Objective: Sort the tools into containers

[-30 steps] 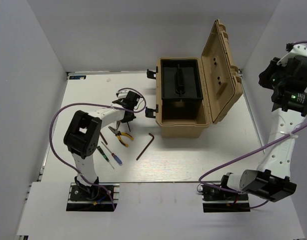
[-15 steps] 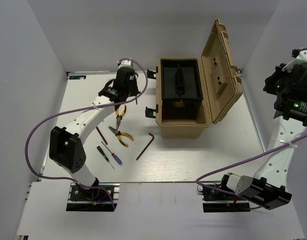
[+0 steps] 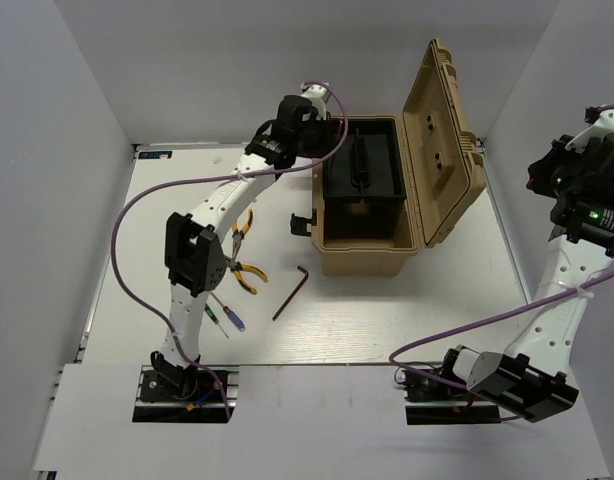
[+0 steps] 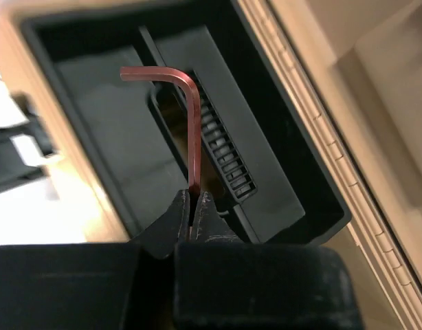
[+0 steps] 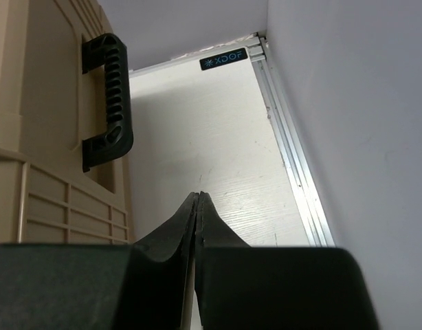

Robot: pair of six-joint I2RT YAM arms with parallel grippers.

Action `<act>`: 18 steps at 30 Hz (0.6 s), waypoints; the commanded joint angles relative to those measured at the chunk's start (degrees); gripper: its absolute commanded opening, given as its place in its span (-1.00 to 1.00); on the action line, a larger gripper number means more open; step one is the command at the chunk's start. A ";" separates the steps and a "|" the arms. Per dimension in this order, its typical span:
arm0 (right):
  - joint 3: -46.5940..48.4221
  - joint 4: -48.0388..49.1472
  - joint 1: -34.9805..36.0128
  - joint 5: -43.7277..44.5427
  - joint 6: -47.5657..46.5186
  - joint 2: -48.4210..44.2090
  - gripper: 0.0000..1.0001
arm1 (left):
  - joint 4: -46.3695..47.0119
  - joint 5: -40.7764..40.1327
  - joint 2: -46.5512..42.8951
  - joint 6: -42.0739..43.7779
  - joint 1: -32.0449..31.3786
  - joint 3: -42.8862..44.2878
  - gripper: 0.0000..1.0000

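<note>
I have two grippers, and both are closed. My left gripper (image 4: pixel 194 206) pinches one reddish hex key (image 4: pixel 194 137) by the end of its long leg. The short leg bends off to the left in my left wrist view. That key hangs over the one black tray (image 4: pixel 108 103) inside the one tan toolbox (image 3: pixel 372 255), to the left of the ribbed grip in the tray's middle. I cannot tell whether it touches the tray.

My right gripper (image 5: pixel 198 199) has its two fingers pressed together with nothing between them. It is raised at the far right, outside the box and behind the open lid (image 3: pixel 447 140). From there I see the lid's one black carry handle (image 5: pixel 108 103).

The box has two black latches on its left side, the far latch (image 3: pixel 305 145) and the near latch (image 3: pixel 303 222).

On the white table (image 3: pixel 387 310), left of the box, I count these loose tools:
- Two pairs of yellow-handled pliers lie close together. The far pliers (image 3: pixel 240 226) lie just beside my left arm, and the near pliers (image 3: pixel 245 273) lie below them.
- One second hex key (image 3: pixel 290 291) lies dark and L-shaped between the pliers and the box's front corner.
- Two thin screwdrivers show, the green-handled screwdriver (image 3: pixel 211 312) and the blue-handled screwdriver (image 3: pixel 234 320), lying side by side near my left arm's lower link.

My left arm covers part of that patch, so I cannot count more there.
</note>
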 commanded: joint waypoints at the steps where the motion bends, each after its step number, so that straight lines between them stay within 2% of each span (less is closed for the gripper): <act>1: -0.94 0.67 -0.61 -2.90 0.09 -1.81 -1.00 | 1.66 5.00 0.14 -2.85 -0.53 2.24 -1.00; 6: -2.96 1.37 -0.70 -4.22 0.44 -2.42 -1.00 | 2.98 5.53 2.78 -6.63 -1.06 2.24 -1.00; 11: -5.16 2.07 -0.70 -5.27 0.00 -3.21 -1.00 | 2.98 1.31 3.93 -7.25 -1.06 2.24 -1.00; 13: -5.60 1.90 -0.78 -5.80 -0.17 -3.21 -0.98 | 2.98 1.31 4.55 -7.25 -1.06 2.85 -0.75; 14: -5.87 1.64 -0.78 -5.72 -0.44 -3.30 -0.85 | 2.29 1.31 5.16 -7.25 -1.06 2.86 -0.55; 15: -5.96 1.63 -0.70 -6.06 -0.53 -3.56 -0.65 | 2.28 1.31 5.95 -7.25 -1.06 3.56 -0.18; 18: -6.40 1.20 -0.78 -6.25 -1.05 -4.00 -0.31 | 0.88 1.92 7.27 -7.25 -1.06 6.28 0.26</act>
